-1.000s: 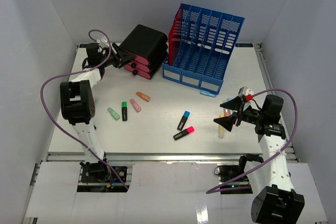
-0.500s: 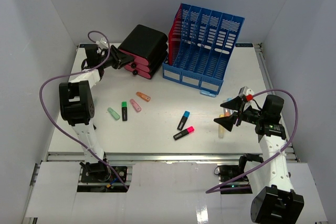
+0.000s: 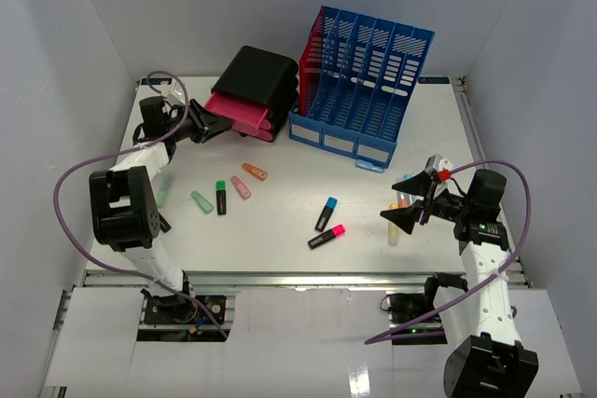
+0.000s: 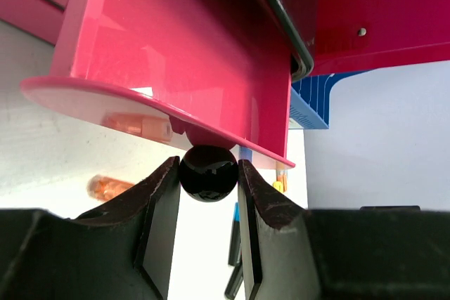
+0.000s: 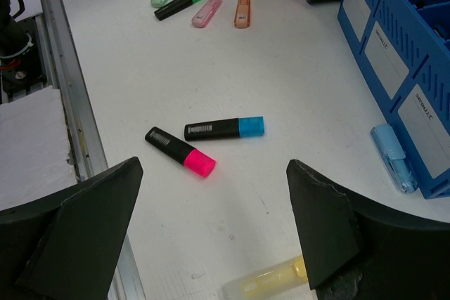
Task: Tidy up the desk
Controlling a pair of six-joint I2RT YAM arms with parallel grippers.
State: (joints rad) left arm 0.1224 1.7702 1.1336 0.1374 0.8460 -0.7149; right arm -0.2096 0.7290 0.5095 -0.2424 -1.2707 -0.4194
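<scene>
The left fingers (image 4: 160, 216) are clamping the black knob (image 4: 208, 172) of a pink drawer (image 4: 176, 47), which is sticking out of the black drawer unit (image 3: 261, 72) at the far left of the white counter (image 3: 270, 216). The counter is lying beneath both arms. The right fingers (image 5: 77, 237) are hanging spread wide over its near right, above a yellow highlighter (image 5: 271, 279).
</scene>
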